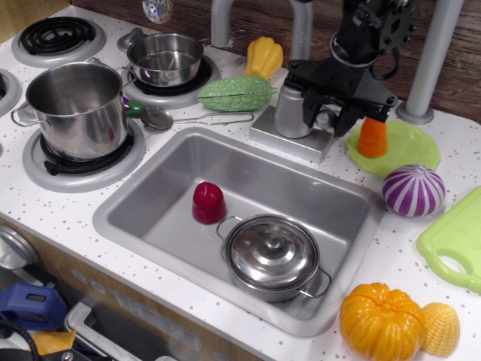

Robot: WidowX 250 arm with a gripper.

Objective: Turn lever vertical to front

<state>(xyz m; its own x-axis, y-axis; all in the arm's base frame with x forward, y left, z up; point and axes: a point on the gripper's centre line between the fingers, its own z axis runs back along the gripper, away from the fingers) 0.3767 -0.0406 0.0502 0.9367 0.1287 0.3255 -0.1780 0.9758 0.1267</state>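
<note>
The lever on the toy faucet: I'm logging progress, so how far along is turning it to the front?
Done: the gripper has reached the faucet and sits low over its side cylinder. In hand: its black fingers straddle the spot where the lever juts out, hiding most of it. Left: the lever's angle is unclear, so the front turn is unconfirmed, and the gripper must release.

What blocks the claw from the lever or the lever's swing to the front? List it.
Nothing visible does. The claw is already down over the lever, mostly hiding it. In front lie only the faucet base and the sink.
</note>
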